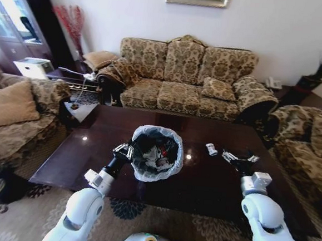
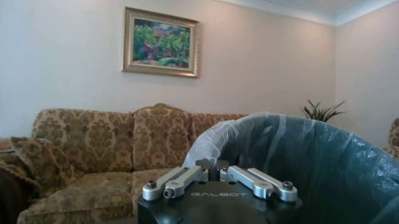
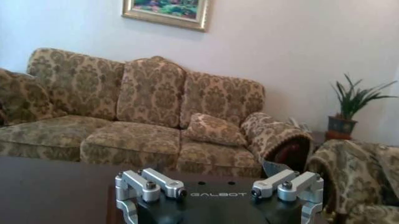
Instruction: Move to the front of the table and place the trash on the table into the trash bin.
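Above the glossy dark table, one trash bin is held up, its pale bag folded over the rim and several scraps already inside, a red-labelled piece among them. One small whitish wrapper lies on the bare wood to the bin's right, toward the far edge. The left gripper sits against the bin's left rim, fingers drawn narrow around it, holding the bin. The right gripper hovers just right of the wrapper, its fingers spread wide and empty. That wrapper looks feather-light, crumpled and soft, likely to skid on the polished top; pinching it across its raised middle seems the surest hold. Count: one bin, one loose scrap, two grippers, one sofa behind.
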Robot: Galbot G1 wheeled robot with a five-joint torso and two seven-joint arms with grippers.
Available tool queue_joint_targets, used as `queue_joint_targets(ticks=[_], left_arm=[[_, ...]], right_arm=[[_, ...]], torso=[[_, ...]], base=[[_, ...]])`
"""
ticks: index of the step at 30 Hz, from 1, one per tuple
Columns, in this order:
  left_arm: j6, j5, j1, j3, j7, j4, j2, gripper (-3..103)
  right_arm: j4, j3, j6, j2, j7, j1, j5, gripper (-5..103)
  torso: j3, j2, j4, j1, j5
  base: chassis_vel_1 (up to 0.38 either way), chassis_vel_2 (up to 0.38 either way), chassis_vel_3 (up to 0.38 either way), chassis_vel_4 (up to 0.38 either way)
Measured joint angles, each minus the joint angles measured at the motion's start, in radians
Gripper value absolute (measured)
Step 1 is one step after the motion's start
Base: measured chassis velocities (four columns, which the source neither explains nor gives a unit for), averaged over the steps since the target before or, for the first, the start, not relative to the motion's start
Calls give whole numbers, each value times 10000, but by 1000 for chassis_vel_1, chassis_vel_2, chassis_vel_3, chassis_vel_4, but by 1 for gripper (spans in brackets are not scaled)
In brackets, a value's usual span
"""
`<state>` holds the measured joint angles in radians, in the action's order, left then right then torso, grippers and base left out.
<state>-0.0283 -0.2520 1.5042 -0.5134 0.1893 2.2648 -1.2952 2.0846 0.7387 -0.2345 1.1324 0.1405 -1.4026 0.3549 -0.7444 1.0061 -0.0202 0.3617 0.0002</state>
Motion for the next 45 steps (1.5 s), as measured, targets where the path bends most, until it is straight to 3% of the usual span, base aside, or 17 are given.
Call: queue_joint_targets(ticks=[15, 45], left_arm=[[46, -119, 14, -89, -29, -36, -24, 3], [160, -110, -48, -136, 298, -108, 11, 3]], right_arm=[[-122, -281, -35, 76, -305, 198, 782, 100], [-233, -531, -483, 46, 64, 458, 520, 100]], torso=[[0, 0, -4, -1, -2], [7, 4, -2, -15, -2]], base=[[-13, -15, -14, -12], [-125, 121, 106, -104]])
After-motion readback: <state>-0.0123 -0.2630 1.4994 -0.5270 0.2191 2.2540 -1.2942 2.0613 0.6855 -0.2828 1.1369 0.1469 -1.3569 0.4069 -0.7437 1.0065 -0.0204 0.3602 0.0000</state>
